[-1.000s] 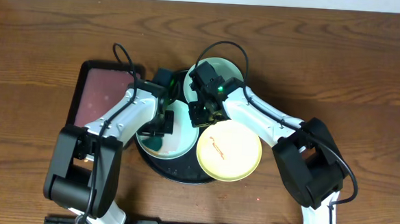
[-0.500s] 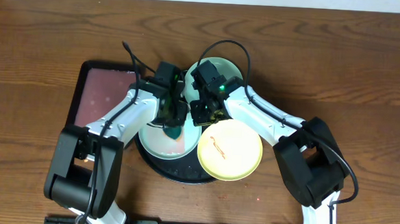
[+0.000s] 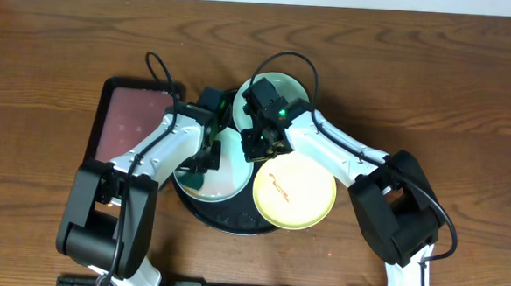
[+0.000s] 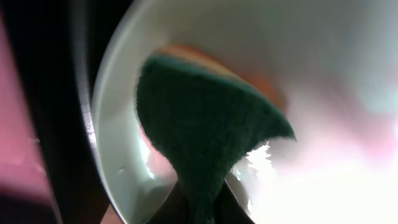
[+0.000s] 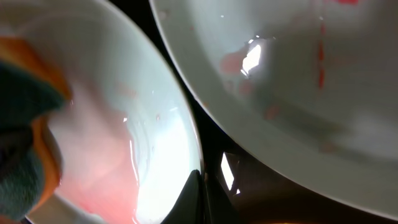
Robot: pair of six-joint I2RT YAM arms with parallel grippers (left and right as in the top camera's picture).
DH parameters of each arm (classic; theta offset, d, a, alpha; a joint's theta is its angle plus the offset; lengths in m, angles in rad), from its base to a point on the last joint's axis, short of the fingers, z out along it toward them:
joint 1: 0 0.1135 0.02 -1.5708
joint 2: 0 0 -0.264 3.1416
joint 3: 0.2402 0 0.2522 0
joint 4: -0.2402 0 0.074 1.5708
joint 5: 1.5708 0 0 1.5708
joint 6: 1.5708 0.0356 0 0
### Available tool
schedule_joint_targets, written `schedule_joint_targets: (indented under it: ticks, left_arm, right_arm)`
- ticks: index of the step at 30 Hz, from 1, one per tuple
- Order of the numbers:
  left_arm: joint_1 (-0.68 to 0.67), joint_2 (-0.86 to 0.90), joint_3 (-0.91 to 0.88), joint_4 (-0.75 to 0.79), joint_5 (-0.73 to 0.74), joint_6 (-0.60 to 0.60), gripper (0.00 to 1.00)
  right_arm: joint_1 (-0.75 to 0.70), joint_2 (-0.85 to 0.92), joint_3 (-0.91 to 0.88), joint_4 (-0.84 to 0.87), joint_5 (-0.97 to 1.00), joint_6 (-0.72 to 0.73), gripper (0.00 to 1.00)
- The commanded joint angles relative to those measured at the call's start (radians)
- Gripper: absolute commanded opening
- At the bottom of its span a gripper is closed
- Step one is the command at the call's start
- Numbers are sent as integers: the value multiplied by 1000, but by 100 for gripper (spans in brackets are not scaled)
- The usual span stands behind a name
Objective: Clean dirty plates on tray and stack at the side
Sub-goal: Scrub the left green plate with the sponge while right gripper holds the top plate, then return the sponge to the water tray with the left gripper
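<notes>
Three plates lie on the round black tray [image 3: 225, 218]. On the left mint plate [image 3: 228, 172] my left gripper [image 3: 202, 168] is shut on a green sponge [image 3: 195, 183], which it presses onto the plate's left part. The wrist view shows the sponge [image 4: 205, 124] with an orange backing, flat against the plate [image 4: 118, 143]. My right gripper [image 3: 261, 145] is shut with its tips [image 5: 202, 196] at this plate's rim [image 5: 180, 130]. The back mint plate [image 3: 285, 88] shows no red smear. The yellow plate [image 3: 293, 191] lies at the front right with a red smear.
A rectangular black-rimmed tray with a maroon inside [image 3: 129, 123] sits just left of the round tray, under my left arm. Bare wood tabletop [image 3: 442, 100] spreads to the right and along the back. Both arms cross over the round tray's middle.
The left gripper swept the sponge right across the mint plate, then back to its left side. The right gripper and the plates have stayed put.
</notes>
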Motion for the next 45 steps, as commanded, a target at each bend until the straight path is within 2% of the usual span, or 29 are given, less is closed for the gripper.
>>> schedule_joint_targets:
  ticks: [1,3,6,12,16,20,22,31,35,41,43,45]
  left_arm:
    - [6,14,-6,-38,236,221,7]
    - [6,14,-6,-33,392,303,8]
    - [6,14,-6,5,508,339,7]
    - [6,14,-6,138,513,338,8]
    - [6,14,-6,222,398,303,8]
    - [9,14,10,241,59,80,8]
    - [20,10,42,207,-21,16,7]
    - [111,-98,241,-6,-26,-5,7]
    - [162,-175,254,-29,-26,-5,7]
    - [262,-211,254,-38,-21,-5,7]
    - [283,-210,253,-43,-18,-5,7]
    - [300,-210,251,-48,-18,-5,7]
  right_arm:
    - [-2,7,17,-1,-4,-10,1]
    - [-2,7,17,-1,-4,-10,1]
    - [-2,7,17,0,-4,-10,1]
    - [-2,7,17,1,-4,-10,1]
    - [-2,7,17,2,-4,-10,1]
    - [-2,7,17,5,-4,-10,1]
    - [-2,7,17,4,-4,-10,1]
    - [-2,7,17,-2,-4,-10,1]
    - [4,7,16,-14,-4,8,2]
    - [19,52,13,-11,-28,28,9]
    - [12,54,13,-12,-43,28,9]
    - [3,54,13,-11,-48,31,1]
